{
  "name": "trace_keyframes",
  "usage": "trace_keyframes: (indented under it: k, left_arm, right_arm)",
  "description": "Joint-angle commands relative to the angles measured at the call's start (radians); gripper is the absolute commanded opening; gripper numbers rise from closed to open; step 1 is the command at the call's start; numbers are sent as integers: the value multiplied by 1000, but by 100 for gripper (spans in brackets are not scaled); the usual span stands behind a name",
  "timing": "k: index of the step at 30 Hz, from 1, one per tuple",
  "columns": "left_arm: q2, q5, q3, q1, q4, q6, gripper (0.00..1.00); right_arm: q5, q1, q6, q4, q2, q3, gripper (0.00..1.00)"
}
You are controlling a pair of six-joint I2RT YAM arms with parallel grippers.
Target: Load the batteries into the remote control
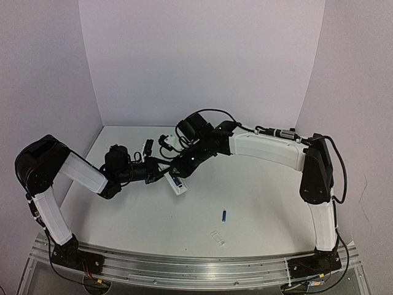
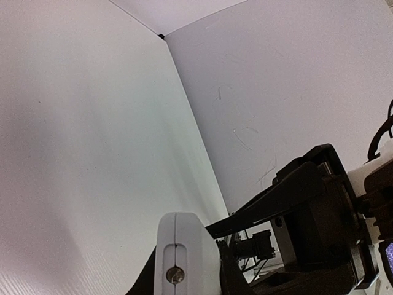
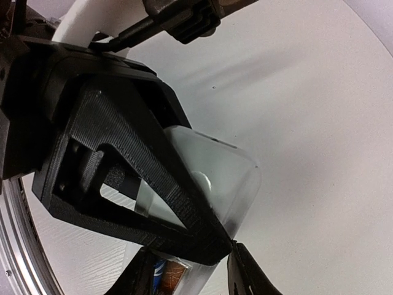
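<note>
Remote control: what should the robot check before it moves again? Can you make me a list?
1. Remote control gripped by the left gripper: ok.
2. First battery, a blue bit showing at the remote near the right gripper, seated properly: cannot tell.
3. Right gripper holding anything: cannot tell.
4. Second battery loaded: not ok, it lies on the table.
5. Clear cover off the remote and out of the way: ok.
</note>
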Motion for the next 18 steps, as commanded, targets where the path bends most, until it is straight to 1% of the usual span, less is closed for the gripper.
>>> trace_keyframes:
  k: [1, 4, 6, 10, 12, 15, 18]
  left_arm:
    - [-139, 26, 66, -76, 25, 86, 0]
    - [-197, -66, 51, -74, -131, 177, 0]
    - [-232, -118, 40, -72, -193, 227, 0]
    - [-299, -205, 38, -68, -324, 301, 0]
    - [-319, -228, 40, -68, -360, 329, 0]
    - [-341, -255, 46, -66, -404, 352, 0]
    - [-361, -267, 55, -64, -440, 371, 0]
  right_arm:
    - [-19, 33, 29, 148, -89, -83, 39]
    - [2, 30, 48, 150, -215, -156, 41]
    - [26, 24, 69, 150, -286, -229, 43]
    - [131, -2, 178, 145, -428, -397, 46]
    - [175, -12, 234, 140, -493, -485, 48]
    - [195, -27, 347, 121, -567, -604, 49]
    - [216, -39, 448, 80, -596, -700, 49]
